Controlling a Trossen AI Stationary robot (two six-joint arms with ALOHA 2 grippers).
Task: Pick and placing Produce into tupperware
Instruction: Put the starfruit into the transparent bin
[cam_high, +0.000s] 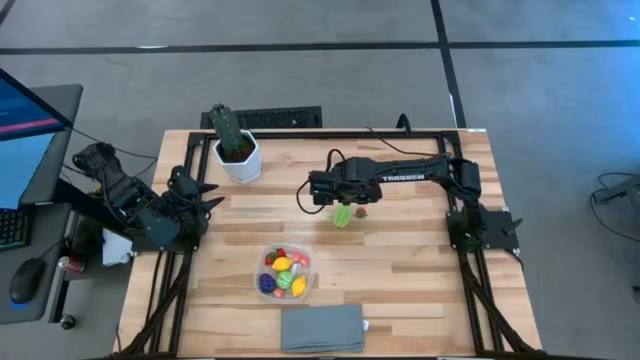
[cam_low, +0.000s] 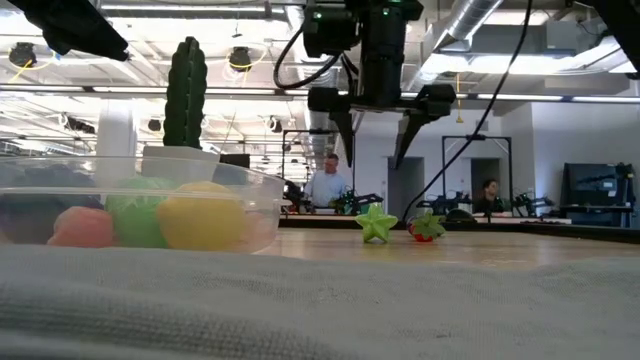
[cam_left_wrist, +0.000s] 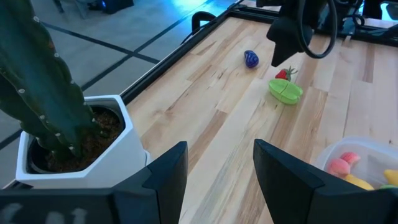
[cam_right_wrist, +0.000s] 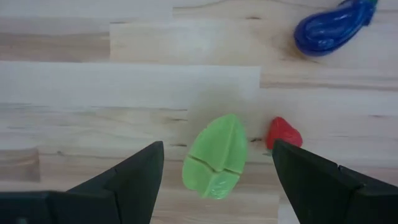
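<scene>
The clear tupperware sits near the table's front middle and holds several produce pieces: red, yellow, green and purple. Three pieces lie loose on the wood farther back. These are a green one, a red one beside it, and a blue-purple one. My right gripper hangs open above the green piece, fingers pointing down, one to each side of it and clear of it. My left gripper waits open at the table's left, near the cactus pot.
A tall green cactus in a white hexagonal pot stands at the far left of the table. A folded grey cloth lies at the near edge, in front of the tupperware. Bare wood lies between the loose pieces and the tupperware. People sit in the room beyond.
</scene>
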